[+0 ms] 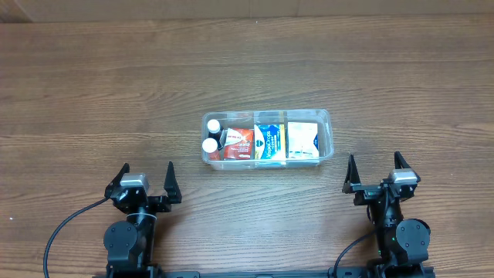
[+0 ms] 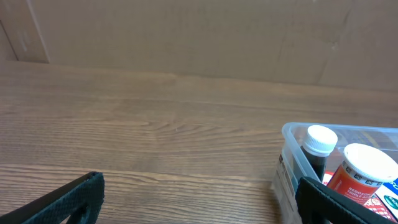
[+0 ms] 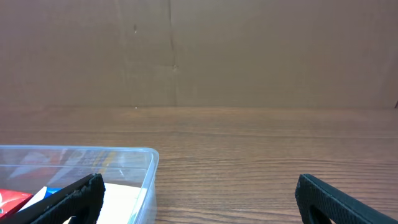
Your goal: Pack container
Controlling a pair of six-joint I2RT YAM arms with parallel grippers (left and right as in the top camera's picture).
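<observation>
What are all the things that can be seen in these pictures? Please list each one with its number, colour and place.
container: one, clear plastic, middle of the table
dark bottle: one, white cap, upright at the container's left end, far side
orange-labelled bottle: one, white cap, upright at the container's left end, near side
red box: one, red and white, in the container beside the bottles
blue box: one, blue and yellow, in the middle of the container
white box: one, white and blue, at the container's right end
table: one, brown wood, under everything
board: brown, behind the table
left fingers: two, black, open, near edge, left of the container
right fingers: two, black, open, near edge, right of the container
</observation>
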